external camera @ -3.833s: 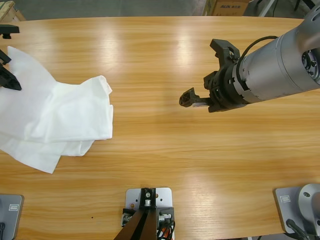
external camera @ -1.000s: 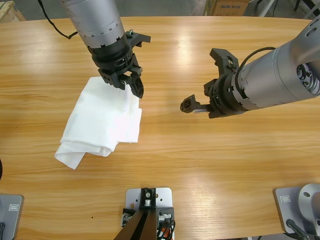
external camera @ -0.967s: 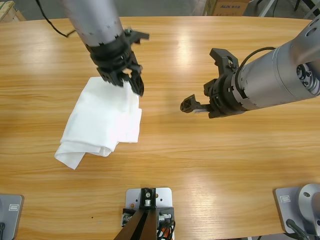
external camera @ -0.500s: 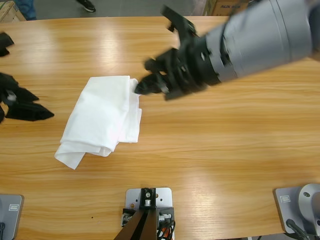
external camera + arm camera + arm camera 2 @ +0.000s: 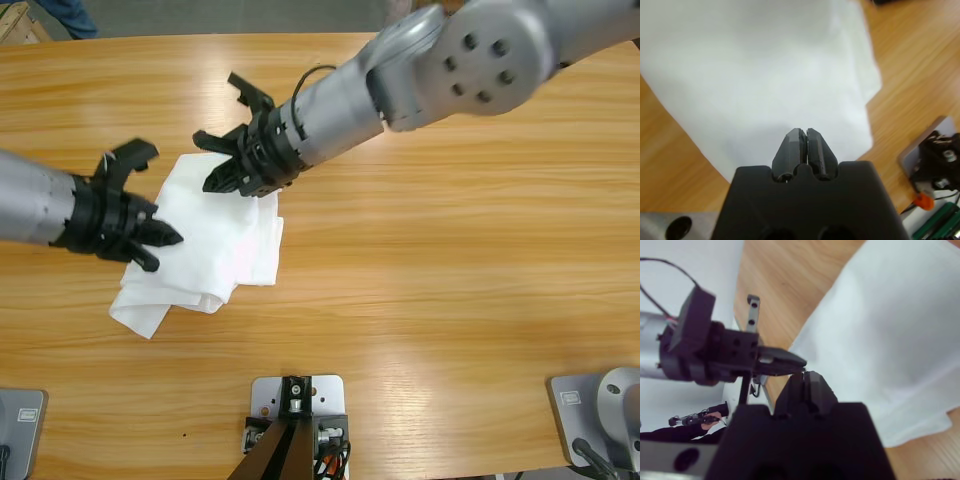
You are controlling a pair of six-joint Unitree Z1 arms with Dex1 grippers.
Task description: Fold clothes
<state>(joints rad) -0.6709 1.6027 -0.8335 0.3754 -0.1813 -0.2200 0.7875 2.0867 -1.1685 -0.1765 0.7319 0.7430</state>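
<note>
Long wooden surface of warm honey-coloured planks, with fine straight grain and a soft sheen, fills the view from above.

Two thick silver-grey metal arms reach over it. The right arm enters from the upper right corner as a broad, smooth cylinder with round bolted joints, and slopes down and leftward. The left arm comes in from the left edge and lies nearly level, pointing right.

Between them, left of centre, lies the plain white cotton T-shirt. It is folded into a rough, soft-edged oblong that tilts from upper right to lower left. Loose layers stick out at its lower left corner, and shallow wrinkles cross it.

The right arm's black end effector sits over the shirt's upper edge. In its own wrist view its jaws are pressed together with no cloth seen between them.

The left arm's black end effector is at the shirt's left side, over the fabric. Its wrist view shows its ridged jaws clenched together above the white cloth, and no fabric can be seen caught in them.
</note>
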